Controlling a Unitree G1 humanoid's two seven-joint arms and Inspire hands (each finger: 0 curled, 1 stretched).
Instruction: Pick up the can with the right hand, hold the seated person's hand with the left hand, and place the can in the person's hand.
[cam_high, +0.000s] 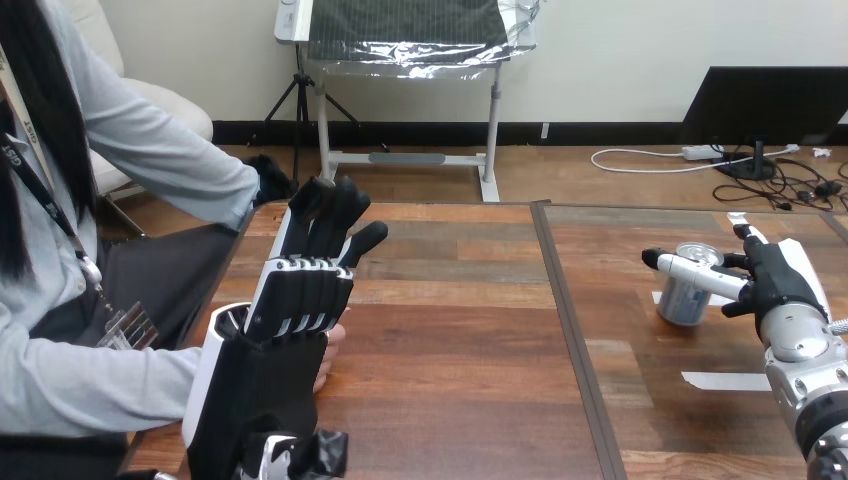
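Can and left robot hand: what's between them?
Head view: bare tabletop, crossed by a dark seam. Nothing else between can and left robot hand.

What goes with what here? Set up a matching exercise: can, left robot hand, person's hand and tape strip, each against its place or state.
1. can
2. left robot hand
3. person's hand
4. tape strip

a. raised, fingers straight
b. white, flat on the table, nearer than the can
c. upright at the table's right, by the right robot hand
d. at the table's left edge, partly behind the left robot hand

Pairs: 1-c, 2-a, 3-d, 4-b.
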